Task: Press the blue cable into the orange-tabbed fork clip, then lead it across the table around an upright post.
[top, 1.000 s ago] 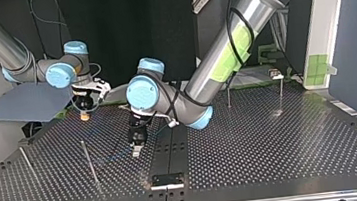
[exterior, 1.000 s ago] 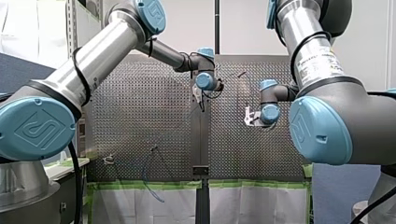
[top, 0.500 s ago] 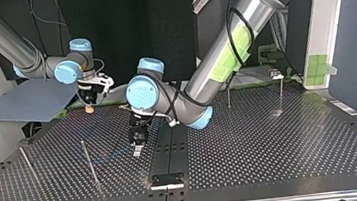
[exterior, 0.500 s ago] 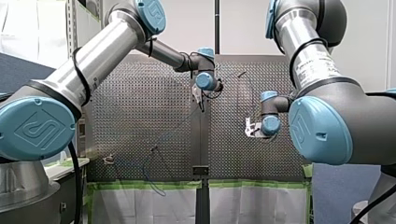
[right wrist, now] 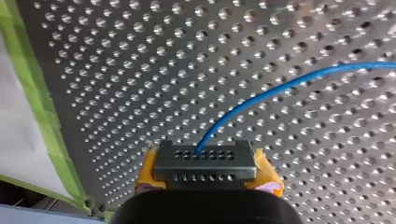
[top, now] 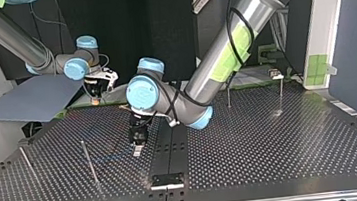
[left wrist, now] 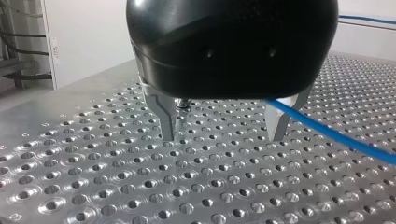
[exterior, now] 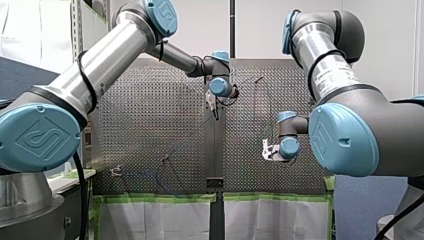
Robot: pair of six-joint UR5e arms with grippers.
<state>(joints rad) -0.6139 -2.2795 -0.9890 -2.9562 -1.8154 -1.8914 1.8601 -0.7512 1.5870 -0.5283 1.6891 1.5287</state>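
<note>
The metal jaws of the robot's left gripper (left wrist: 222, 138) are standing well apart and gripping nothing, while the right gripper (right wrist: 205, 168) is squeezing its yellow pads (right wrist: 148, 175) in on the blue cable (right wrist: 280, 88), a grey perforated piece showing between them where the cable is coming out. From that grip the cable is rising in a shallow curve over the perforated table (top: 271, 141), near a strip of green tape (right wrist: 44, 116) along the table's edge. Seen from across the table, the right arm is holding its gripper raised near the far edge, at the top view's left, and the left arm is reaching down near the middle, its gripper hanging low over the holes. In the left wrist view a stretch of the blue cable is crossing in front of one open finger (left wrist: 279, 122) and running off to the side just above the surface; whether it is touching that finger cannot be told. In the top view a faint blue line is lying close to the table between the left gripper and a thin upright post (top: 90, 162) beside it, the post standing apart from both grippers.
</note>
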